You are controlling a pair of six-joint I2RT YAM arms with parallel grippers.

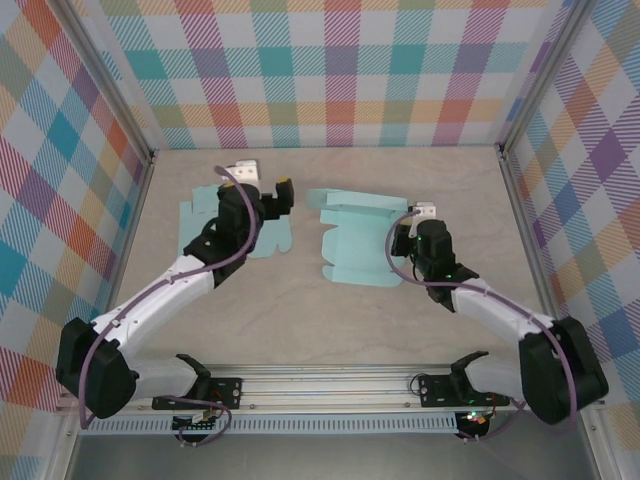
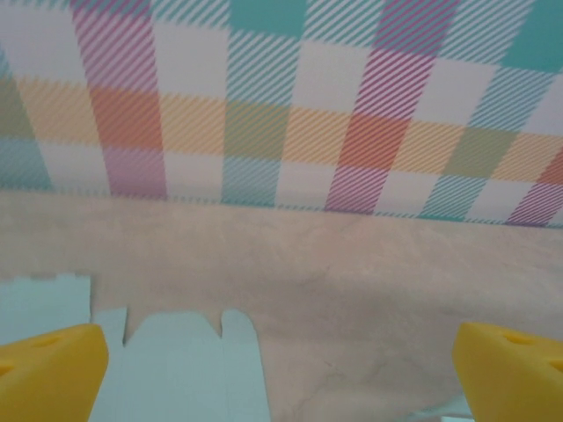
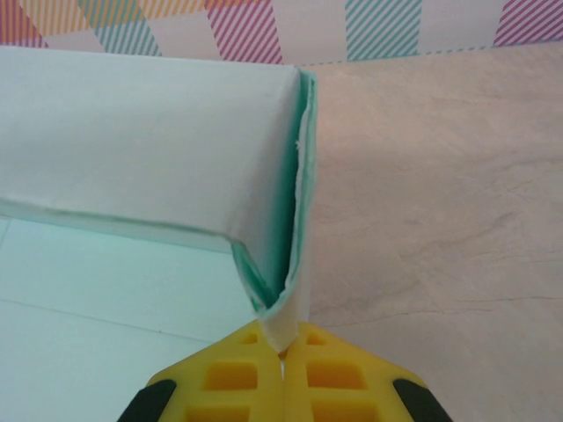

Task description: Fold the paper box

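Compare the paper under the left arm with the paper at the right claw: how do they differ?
The left paper lies flat; the right paper has a wall folded upright. The left paper is free, under the open left claw; the right paper's corner flap is pinched in the shut right claw. Both are pale teal die-cut blanks.

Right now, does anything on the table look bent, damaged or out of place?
The box wall is buckled and curled where the right fingers pinch its end, and its layers splay apart there. The other, flat sheet looks fine.
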